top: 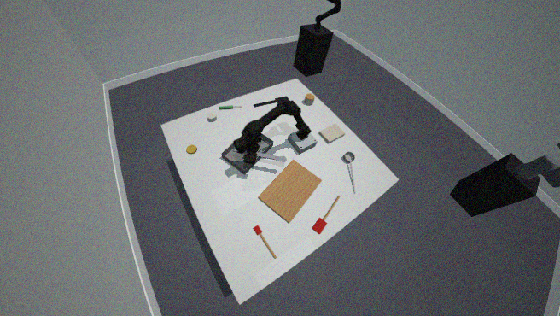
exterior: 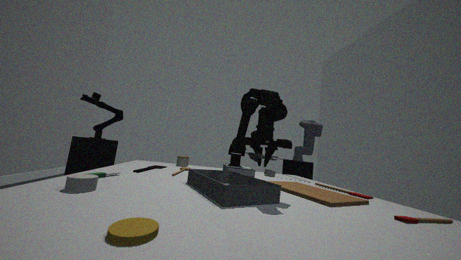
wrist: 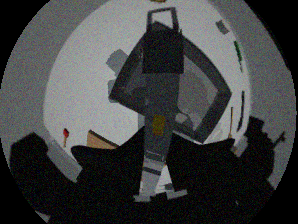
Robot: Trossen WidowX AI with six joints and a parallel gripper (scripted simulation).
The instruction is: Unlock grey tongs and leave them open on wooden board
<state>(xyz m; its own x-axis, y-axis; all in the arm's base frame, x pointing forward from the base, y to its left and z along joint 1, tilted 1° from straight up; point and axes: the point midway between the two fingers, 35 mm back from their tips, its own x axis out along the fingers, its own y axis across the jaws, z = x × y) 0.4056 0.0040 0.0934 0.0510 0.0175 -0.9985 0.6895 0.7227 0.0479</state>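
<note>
Dark hand (top: pixel 250 160) (exterior: pixel 263 164) (wrist: pixel 152 128) clamped around grey tongs (top: pixel 268 156) (exterior: pixel 254 157) (wrist: pixel 162 92), held roughly level above the roasting tin (top: pixel 232 165) (exterior: pixel 251 194) (wrist: pixel 220 106). They look stiff, slim, probably light; gripping both arms away from the hinge should allow squeezing.

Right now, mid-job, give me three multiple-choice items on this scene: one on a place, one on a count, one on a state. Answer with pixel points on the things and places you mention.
1. Where is the roasting tin (top: pixel 233 164) (exterior: pixel 246 195) (wrist: pixel 217 112)?
A. On the table (top: pixel 222 205) (exterior: pixel 176 218) (wrist: pixel 70 90), beside the wooden board (top: pixel 290 192) (exterior: pixel 323 195) (wrist: pixel 100 140)
B. On top of the board
C. On the floor

2. How many tools have red heads?
A. One
B. Four
C. Two

3. How is the pincer (top: pixel 248 160) (exterior: pixel 262 165) (wrist: pixel 152 128)?
A. Wide open
B. Shut on the tongs (exterior: pixel 254 157) (wrist: pixel 162 92)
C. Shut on nothing

1: A, the top view shows bare table between tin and board.
2: C, a larger red head (top: pixel 319 225) (exterior: pixel 362 195) and a smaller red head (top: pixel 257 230) (exterior: pixel 405 219) (wrist: pixel 66 133).
3: B, the wrist view shows the grey tongs between its fingers.
</note>
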